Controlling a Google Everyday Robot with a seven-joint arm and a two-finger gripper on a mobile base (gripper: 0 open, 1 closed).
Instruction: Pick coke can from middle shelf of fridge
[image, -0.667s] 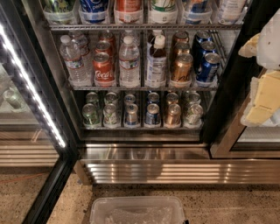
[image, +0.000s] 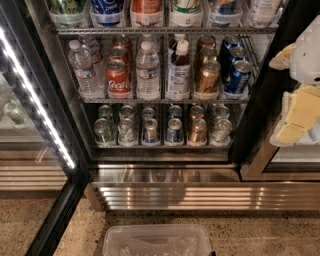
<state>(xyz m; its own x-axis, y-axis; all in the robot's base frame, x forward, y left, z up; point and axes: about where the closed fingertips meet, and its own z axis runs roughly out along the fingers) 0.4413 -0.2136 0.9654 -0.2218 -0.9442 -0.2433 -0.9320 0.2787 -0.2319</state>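
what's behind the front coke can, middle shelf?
Two more red cans queue behind the coke can in its lane; their lower bodies are covered. Gripper sits outside the fridge, at right.

- Coke can (image: 118, 79), middle left: red with white script and a silver top.
- Middle shelf (image: 165, 100): silver wire.
- Fridge (image: 260, 115): black frame; its base (image: 200, 197) is ribbed, shiny steel; a bright white LED strip (image: 35, 100) runs down the left door.
- Bronze-brown can (image: 206, 77) and blue can (image: 237, 76), middle right.
- Water bottle (image: 148, 72): clear, with a white cap.
- Hand (image: 297, 114), at the right edge: white and pale yellow.
- Floor (image: 250, 235): speckled tan.
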